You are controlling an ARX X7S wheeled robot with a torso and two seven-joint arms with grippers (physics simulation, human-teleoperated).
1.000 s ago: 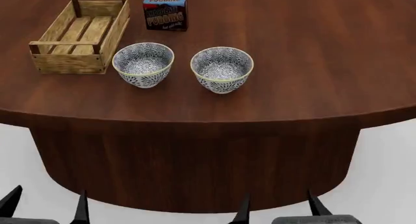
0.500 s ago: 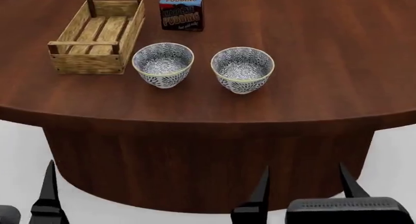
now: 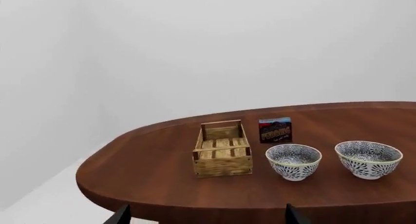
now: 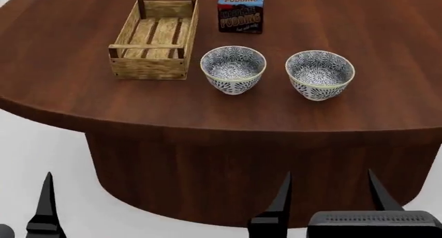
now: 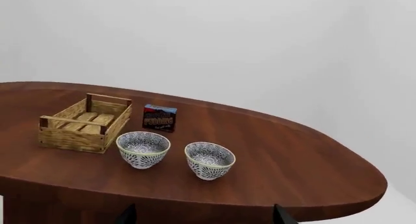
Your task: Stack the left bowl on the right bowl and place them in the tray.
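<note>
Sitting apart on the table, both bowls (left bowl, right bowl) lie well beyond each spread, empty pincer.

I see a dark wooden tabletop with a rounded edge. A blue-and-brown pudding box stands upright toward its far side; I can't quite read its smaller print.

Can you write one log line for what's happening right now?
stage: driving the base | left bowl, right bowl: apart | tray: empty | left hand, right hand: open
</note>
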